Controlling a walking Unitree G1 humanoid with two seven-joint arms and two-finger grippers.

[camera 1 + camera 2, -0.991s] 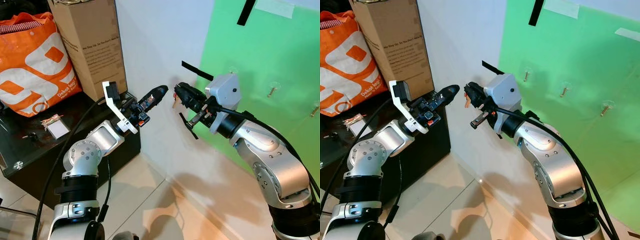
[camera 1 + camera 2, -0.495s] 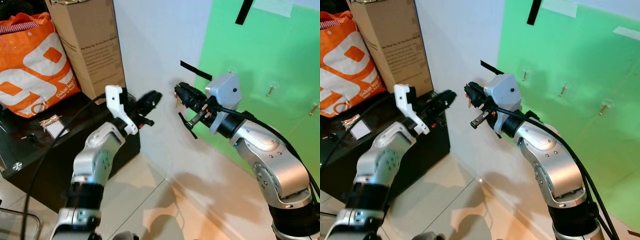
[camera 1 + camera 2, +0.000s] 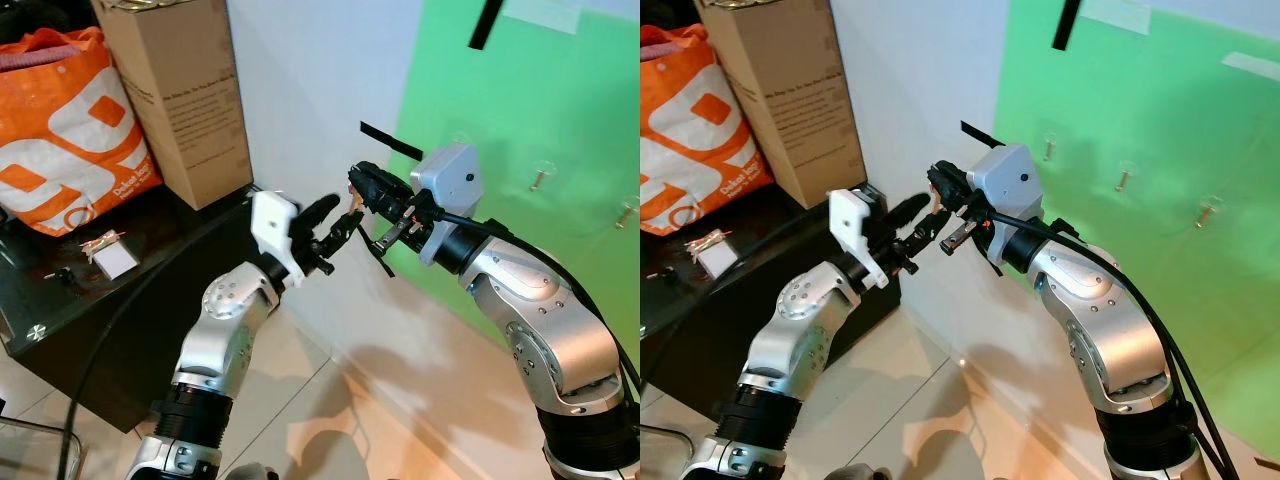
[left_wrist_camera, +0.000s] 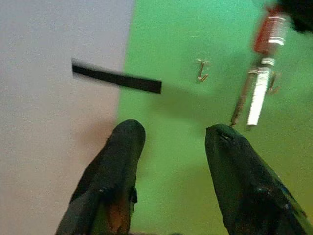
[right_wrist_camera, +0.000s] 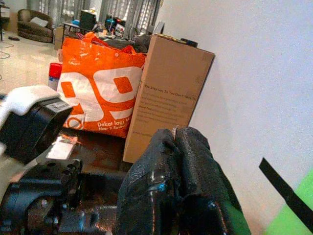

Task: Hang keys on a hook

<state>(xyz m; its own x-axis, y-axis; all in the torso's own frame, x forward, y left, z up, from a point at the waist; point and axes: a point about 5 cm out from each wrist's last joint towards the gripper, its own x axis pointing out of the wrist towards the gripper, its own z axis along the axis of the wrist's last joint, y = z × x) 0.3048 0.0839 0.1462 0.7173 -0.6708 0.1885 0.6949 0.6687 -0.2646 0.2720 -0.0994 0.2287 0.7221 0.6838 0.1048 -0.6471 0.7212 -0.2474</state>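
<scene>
The left gripper (image 3: 335,222) reached in with its fingers spread apart, their tips just beside the keys (image 3: 353,203) that dangled from the clenched fingers of the right gripper (image 3: 362,187), well short of the hooks (image 3: 539,179) on the green wall (image 3: 560,90).

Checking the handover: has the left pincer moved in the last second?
Yes. The left pincer has swung away from the cardboard box toward the keys held in the right pincer, fingers open.
</scene>
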